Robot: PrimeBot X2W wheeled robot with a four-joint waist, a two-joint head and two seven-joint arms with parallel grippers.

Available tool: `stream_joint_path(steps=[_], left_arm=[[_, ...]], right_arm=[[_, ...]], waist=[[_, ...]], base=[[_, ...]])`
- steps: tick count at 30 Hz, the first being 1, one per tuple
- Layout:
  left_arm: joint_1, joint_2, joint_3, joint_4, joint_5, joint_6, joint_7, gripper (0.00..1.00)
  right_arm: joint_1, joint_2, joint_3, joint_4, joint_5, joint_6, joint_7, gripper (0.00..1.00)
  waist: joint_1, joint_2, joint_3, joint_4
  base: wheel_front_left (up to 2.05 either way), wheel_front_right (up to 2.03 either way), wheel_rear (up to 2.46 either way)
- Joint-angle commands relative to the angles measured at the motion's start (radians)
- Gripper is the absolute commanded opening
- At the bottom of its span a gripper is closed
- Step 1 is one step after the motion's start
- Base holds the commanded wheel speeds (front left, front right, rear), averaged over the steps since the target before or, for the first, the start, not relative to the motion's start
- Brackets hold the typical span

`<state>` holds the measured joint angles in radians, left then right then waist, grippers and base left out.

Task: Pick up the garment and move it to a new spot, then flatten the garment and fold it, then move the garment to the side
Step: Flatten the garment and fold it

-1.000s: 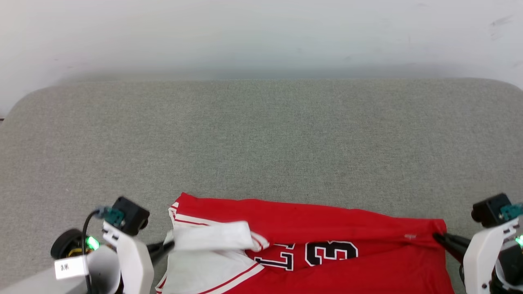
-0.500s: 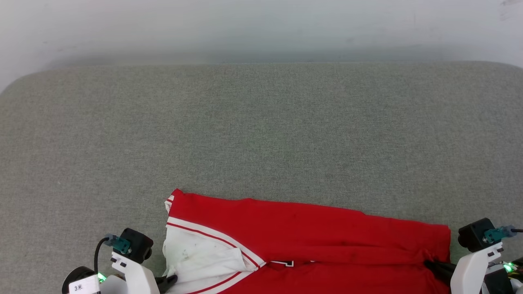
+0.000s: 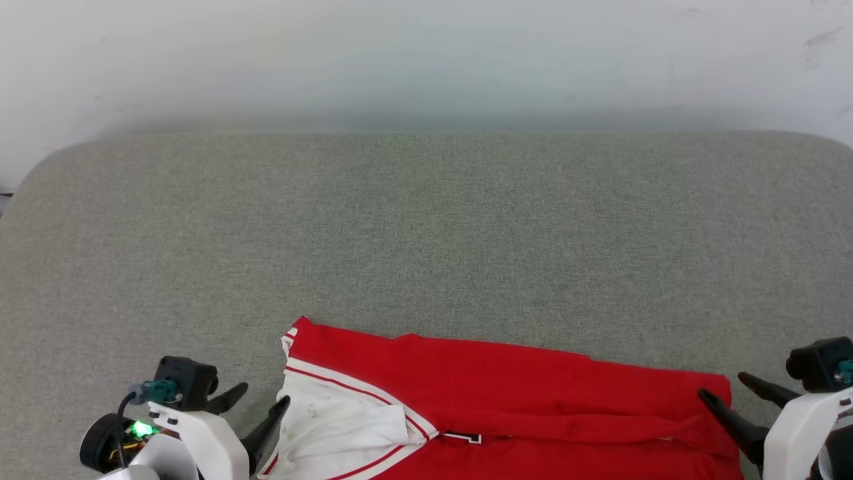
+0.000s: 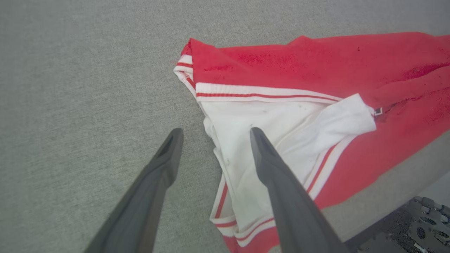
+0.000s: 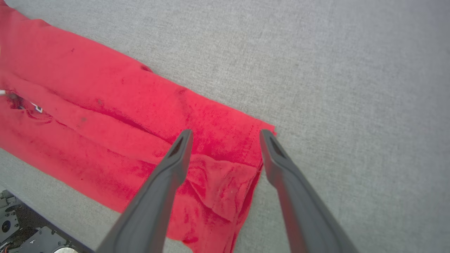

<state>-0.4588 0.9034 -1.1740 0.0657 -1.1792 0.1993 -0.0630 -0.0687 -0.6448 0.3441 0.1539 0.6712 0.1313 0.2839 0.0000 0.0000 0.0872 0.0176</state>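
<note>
The garment (image 3: pixel 506 393) lay along the near edge of the grey pad (image 3: pixel 426 233), stretched left to right as a long red band. Its far part appeared doubled over toward the near side, so that just a scrap of the black print (image 3: pixel 466 437) peeked out. By that look the move to a new spot and a first lengthwise fold seemed done. The white sleeve (image 3: pixel 333 427) at the left end still lay rumpled, and the right end was bunched in loose creases. The left gripper (image 3: pixel 264 393) stood wide open and held nothing, one finger over the sleeve's edge and the other over bare pad. The right gripper (image 3: pixel 723 385) was spread just as wide and empty at the garment's right corner. Whether any finger touched cloth I could not tell. Left to do, as I judged it: smoothing, further folds, and the shift to the side.
</note>
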Motion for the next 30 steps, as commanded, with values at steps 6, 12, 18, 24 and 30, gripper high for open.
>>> stream_joint_path(steps=[6,12,18,24,30], left_arm=[[0.043,-0.012,0.069,-0.004,0.042,0.110,-0.160,1.00],[0.078,-0.074,0.220,0.002,0.150,0.212,-0.203,1.00],[0.213,-0.195,0.522,-0.046,0.385,0.274,-0.203,1.00],[0.380,-0.346,0.792,-0.118,0.654,0.276,-0.202,1.00],[0.507,-0.508,0.973,-0.180,0.859,0.233,-0.202,1.00]], right_arm=[[0.042,-0.007,-0.106,-0.085,-0.042,-0.001,0.059,1.00],[0.072,-0.026,-0.157,-0.083,-0.048,-0.001,0.179,1.00],[0.095,-0.028,-0.164,-0.069,-0.030,-0.001,0.273,1.00],[0.082,-0.011,-0.136,-0.049,-0.043,-0.001,0.320,1.00],[0.071,0.016,-0.099,0.000,-0.024,-0.001,0.340,1.00]], waist=[[0.0000,0.0000,-0.016,0.012],[0.0000,0.0000,-0.014,0.039],[0.0000,0.0000,0.000,0.068],[0.0000,0.0000,0.017,0.082],[0.0000,0.0000,0.031,0.090]], base=[[0.00,0.00,0.00],[0.00,0.00,0.00],[0.00,0.00,0.00],[0.00,0.00,0.00],[0.00,0.00,0.00]])
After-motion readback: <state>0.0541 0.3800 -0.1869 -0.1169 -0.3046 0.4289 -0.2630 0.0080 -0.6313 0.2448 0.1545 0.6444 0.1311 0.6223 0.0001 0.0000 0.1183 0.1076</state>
